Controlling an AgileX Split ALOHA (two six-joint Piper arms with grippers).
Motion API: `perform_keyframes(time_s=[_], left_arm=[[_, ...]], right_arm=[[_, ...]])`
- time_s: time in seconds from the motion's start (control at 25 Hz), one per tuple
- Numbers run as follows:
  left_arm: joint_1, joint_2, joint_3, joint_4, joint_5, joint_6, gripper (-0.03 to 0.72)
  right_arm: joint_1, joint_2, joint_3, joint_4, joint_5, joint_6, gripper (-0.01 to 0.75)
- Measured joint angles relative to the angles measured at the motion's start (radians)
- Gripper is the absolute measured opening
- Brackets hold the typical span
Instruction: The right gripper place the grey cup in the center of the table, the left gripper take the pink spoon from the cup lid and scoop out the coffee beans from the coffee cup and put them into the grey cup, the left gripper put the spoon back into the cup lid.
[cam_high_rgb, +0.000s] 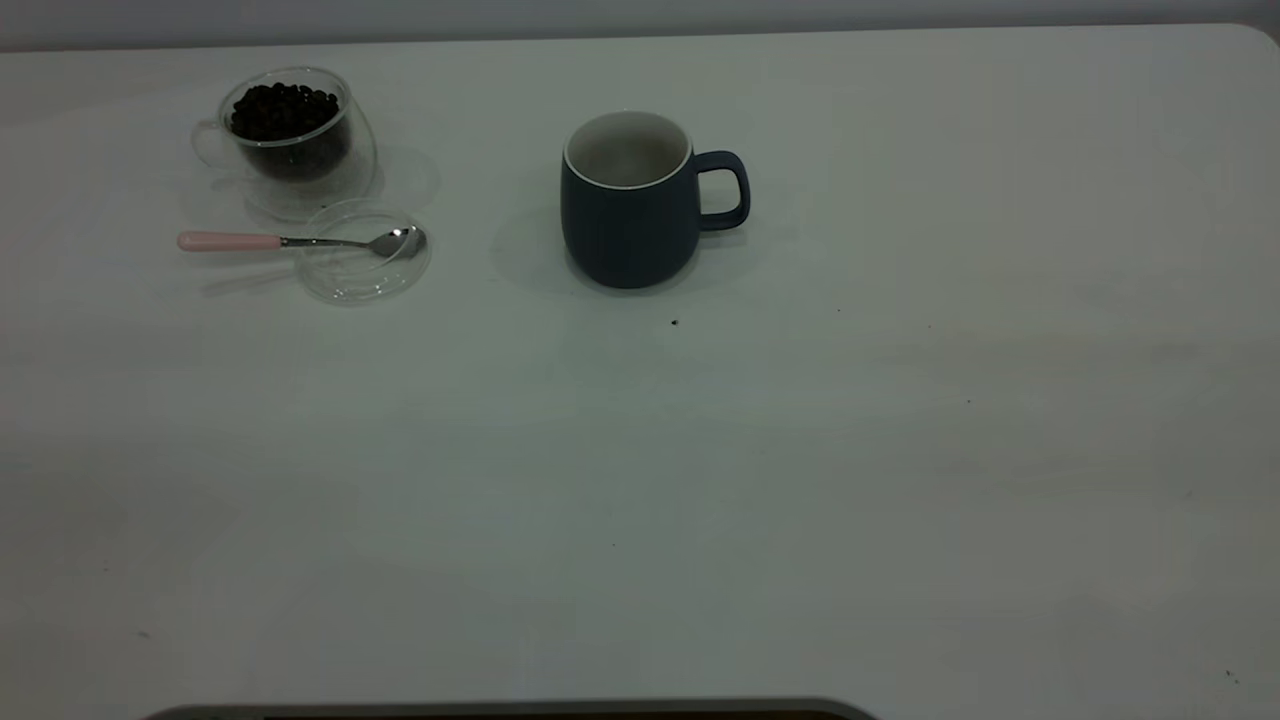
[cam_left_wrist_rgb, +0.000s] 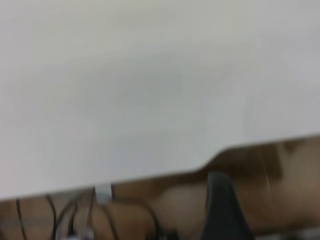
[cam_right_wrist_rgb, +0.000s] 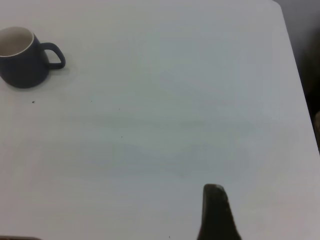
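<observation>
The grey cup (cam_high_rgb: 628, 205) stands upright near the middle of the table, handle to the right; it also shows in the right wrist view (cam_right_wrist_rgb: 22, 57). The glass coffee cup (cam_high_rgb: 287, 130), full of dark beans, stands at the far left. In front of it lies the clear cup lid (cam_high_rgb: 365, 255). The pink-handled spoon (cam_high_rgb: 300, 241) rests with its bowl in the lid and its handle pointing left. Neither arm shows in the exterior view. My right gripper (cam_right_wrist_rgb: 215, 212) is far from the grey cup, over bare table. My left gripper (cam_left_wrist_rgb: 220, 210) is at a table edge, with no task object in its view.
The white table (cam_high_rgb: 800, 480) has a few dark specks, one just in front of the grey cup (cam_high_rgb: 674, 322). In the left wrist view, cables (cam_left_wrist_rgb: 75, 215) and brown floor lie past the table edge. A dark rim (cam_high_rgb: 500, 710) runs along the near edge.
</observation>
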Motion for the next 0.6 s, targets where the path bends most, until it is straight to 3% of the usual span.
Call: perform_keyframes(time_s=[0.28,0.6], left_arm=[[0.071,-0.183,0.0,0.0,0.015,0.0,0.538],[0.072,-0.183,0.0,0.0,0.017,0.0,0.538]], right_arm=[[0.0,0.0,0.0,0.0,0.0,0.0,0.536],[0.0,0.0,0.0,0.0,0.0,0.0,0.536]])
